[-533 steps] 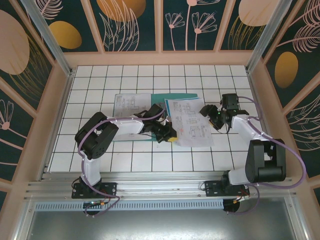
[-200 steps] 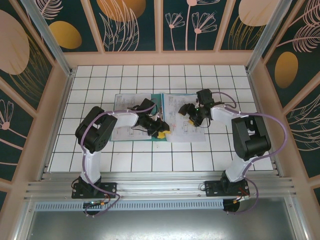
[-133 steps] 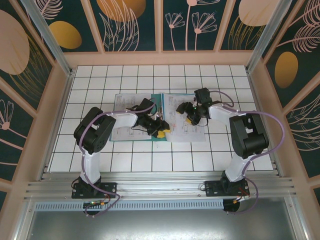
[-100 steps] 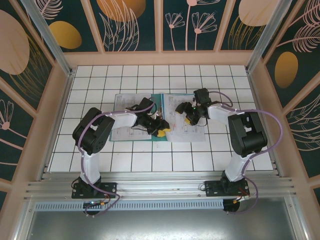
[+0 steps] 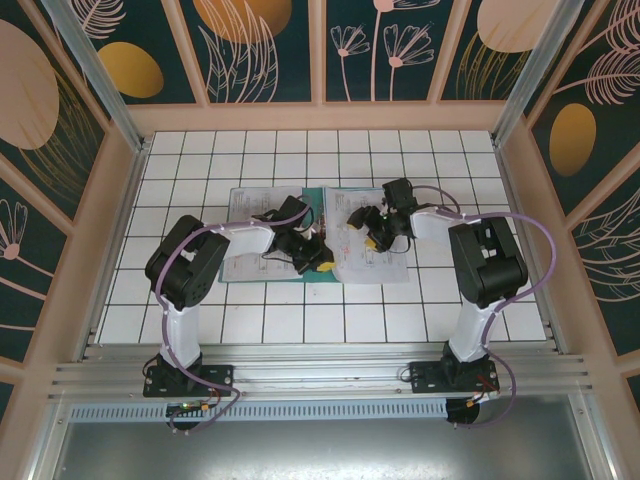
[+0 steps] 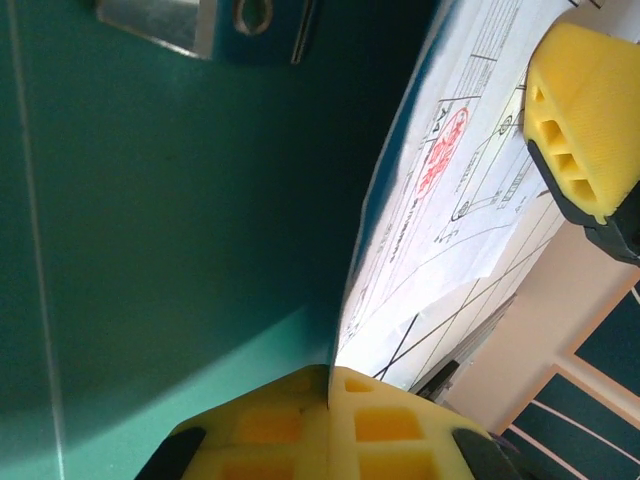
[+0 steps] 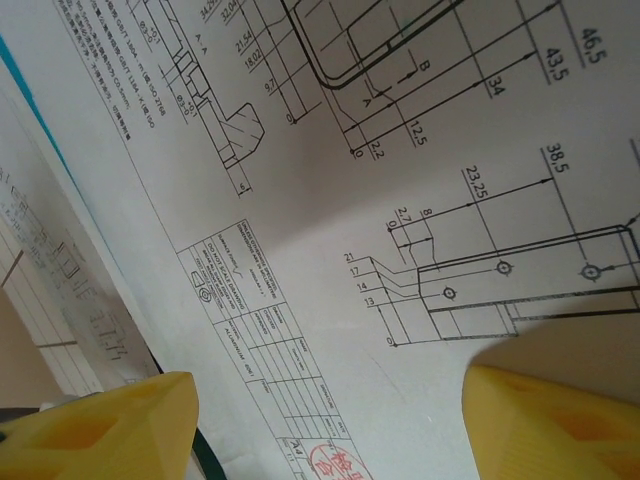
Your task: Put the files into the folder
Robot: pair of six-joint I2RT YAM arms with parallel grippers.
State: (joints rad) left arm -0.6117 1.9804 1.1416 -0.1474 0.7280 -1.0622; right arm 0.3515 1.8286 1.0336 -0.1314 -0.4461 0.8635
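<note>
we are seeing it partly done: the files (image 7: 350,200) are lying on the open green folder (image 6: 150,200) under our spread right gripper (image 7: 330,430), left gripper (image 6: 328,420) pressed together beside them, 1 printed sheet (image 5: 250,210) waiting leftward.

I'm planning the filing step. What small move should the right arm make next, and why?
Probably slide the printed sheets a little left with the right gripper: its jaws are open over them, and their edge only partly overlaps the green folder, short of the clip.
</note>
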